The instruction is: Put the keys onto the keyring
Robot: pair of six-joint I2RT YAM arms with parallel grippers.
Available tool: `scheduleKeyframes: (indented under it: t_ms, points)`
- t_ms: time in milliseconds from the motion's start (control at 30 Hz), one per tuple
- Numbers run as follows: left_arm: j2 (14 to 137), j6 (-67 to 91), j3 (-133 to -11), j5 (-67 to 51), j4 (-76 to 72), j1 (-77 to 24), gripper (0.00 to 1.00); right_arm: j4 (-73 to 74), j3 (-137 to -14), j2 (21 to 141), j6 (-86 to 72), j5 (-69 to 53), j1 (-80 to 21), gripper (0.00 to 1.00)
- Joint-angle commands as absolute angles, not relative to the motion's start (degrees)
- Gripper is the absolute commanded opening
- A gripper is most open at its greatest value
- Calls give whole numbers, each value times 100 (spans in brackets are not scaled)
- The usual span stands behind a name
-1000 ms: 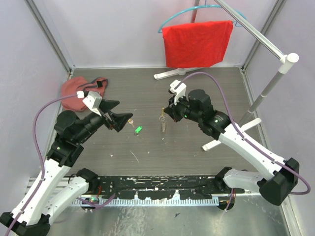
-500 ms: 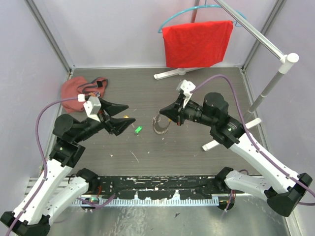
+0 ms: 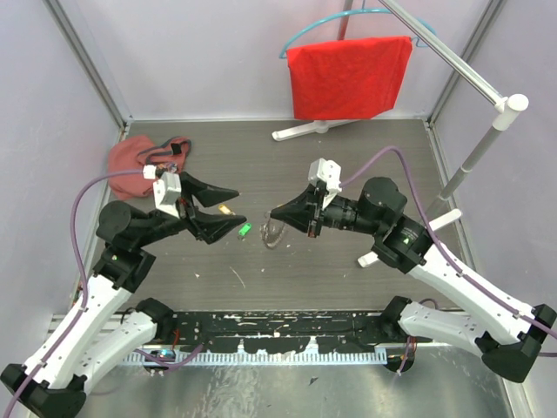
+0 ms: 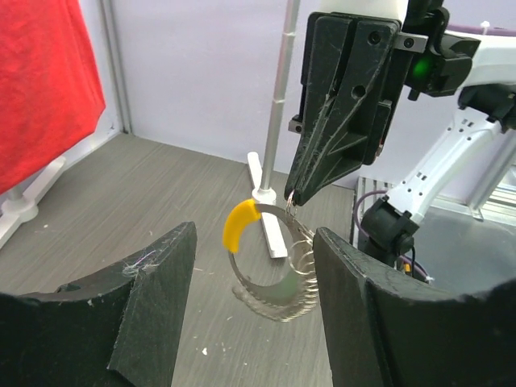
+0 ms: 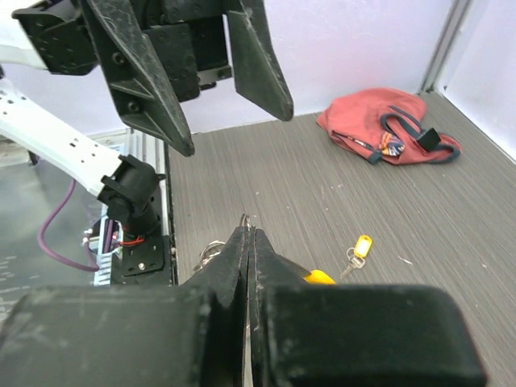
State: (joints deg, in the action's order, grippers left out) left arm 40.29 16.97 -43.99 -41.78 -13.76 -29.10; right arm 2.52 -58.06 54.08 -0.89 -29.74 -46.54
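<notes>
Top view first: my right pincer (image 3: pixel 275 214) is clamped shut on the keyring (image 3: pixel 274 235), which hangs just right of the green key (image 3: pixel 244 231). My left pincer (image 3: pixel 235 214) stands apart and empty, over the brass key (image 3: pixel 227 209). Both keys lie on the desk (image 3: pixel 348 157), so I reckon nothing is threaded yet and the whole job is ahead. Against a second ago, the right arm has swung the ring left toward the keys, and the left has pushed forward.

Left wrist: the ring dangles from the right fingertips, orange segment (image 4: pixel 239 226) to the left, framed by my open fingers.

Right wrist: fingers pressed together, the brass key lying beyond them, the red pouch (image 5: pixel 387 133) far back.
</notes>
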Motion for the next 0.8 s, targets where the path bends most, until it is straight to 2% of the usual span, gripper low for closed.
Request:
scheduleKeyframes:
  t_ms: [0, 133, 433, 767]
  points:
    - [3995, 1632, -4459, -4507, -1612, -3038, 67, -418, -5943, 5287, 19, -3092, -4861, 1]
    - [3995, 1626, -4471, -4675, -1839, -3184, 66, -738, -5942, 5316, -49, -3106, -5093, 1]
    - [3745, 1536, -4463, -4570, -2063, -3483, 57, -1350, -5914, 5243, -69, -3115, -5491, 1]
    - [3882, 1538, -4539, -4566, -2174, -3814, 44, -1673, -5973, 5327, -98, -3084, -5669, 1]
